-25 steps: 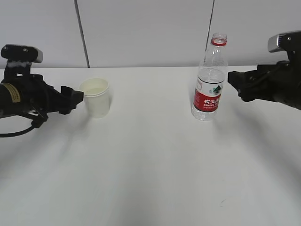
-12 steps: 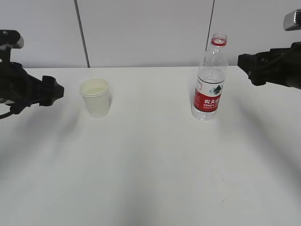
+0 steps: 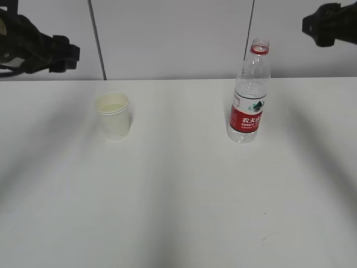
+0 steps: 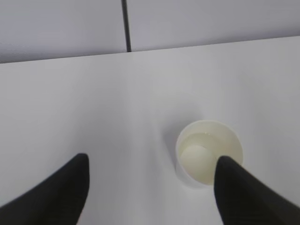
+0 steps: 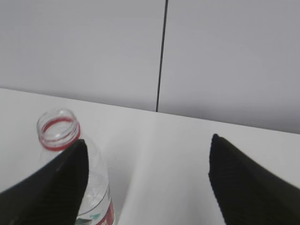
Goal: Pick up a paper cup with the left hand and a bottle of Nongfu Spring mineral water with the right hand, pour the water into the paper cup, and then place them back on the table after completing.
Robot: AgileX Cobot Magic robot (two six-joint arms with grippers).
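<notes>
Your left hand [image 3: 66, 53] is up in the air with its jaws spread and nothing between them. The paper cup [image 3: 113, 115] stands upright on the table [image 3: 178, 195], below and ahead of that gripper [image 4: 150, 187], well apart from it. In the left wrist view the cup [image 4: 209, 152] sits just beside the right-side finger [image 4: 248, 194], off centre of the gap, with water [image 4: 199, 157] in the bottom.

Your right hand [image 3: 315, 25] is also raised, jaws spread, holding nothing. The Nongfu Spring bottle [image 3: 249, 92] stands upright on the table, below that gripper and toward the cup's side, apart from it. In the right wrist view the uncapped red-ringed neck [image 5: 58, 129] shows just beside the left-side finger [image 5: 51, 187], outside the gap of the gripper [image 5: 147, 183]. The bottle is part full with a red label.

Cup and bottle stand well apart from each other.
</notes>
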